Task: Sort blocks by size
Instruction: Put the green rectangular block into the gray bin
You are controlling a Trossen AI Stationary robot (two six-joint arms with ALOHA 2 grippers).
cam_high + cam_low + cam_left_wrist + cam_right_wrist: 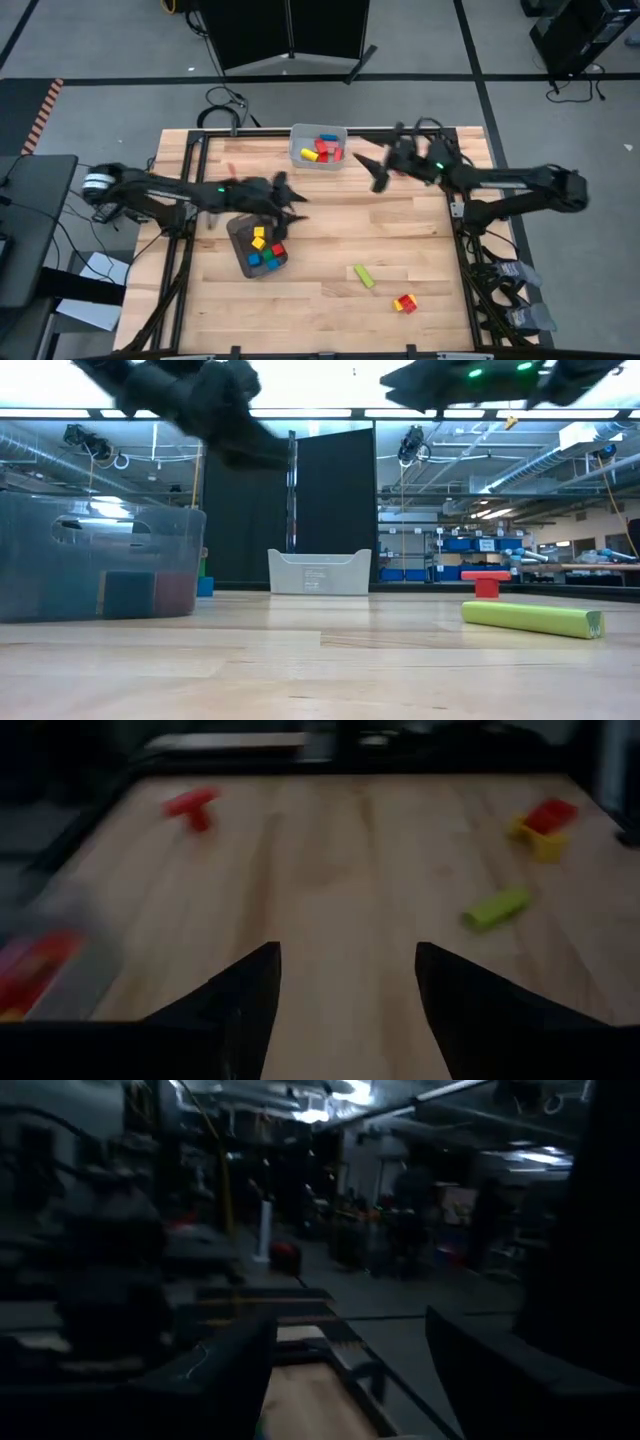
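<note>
Sorted so far: long blocks [325,150] in the light bin [296,135]; small cubes [262,250] in the dark tray [236,233].
Left to do: green bar [362,275] and red-yellow pair [404,303] lie loose on the worktop [400,225], well apart from the tray.
Left gripper [290,205]: beside the tray, fingers spread, empty.
Right gripper [375,170]: just beside the bin, fingers parted, nothing held.
Unclear: exact block count in the bin; blurred red piece [193,806].
</note>
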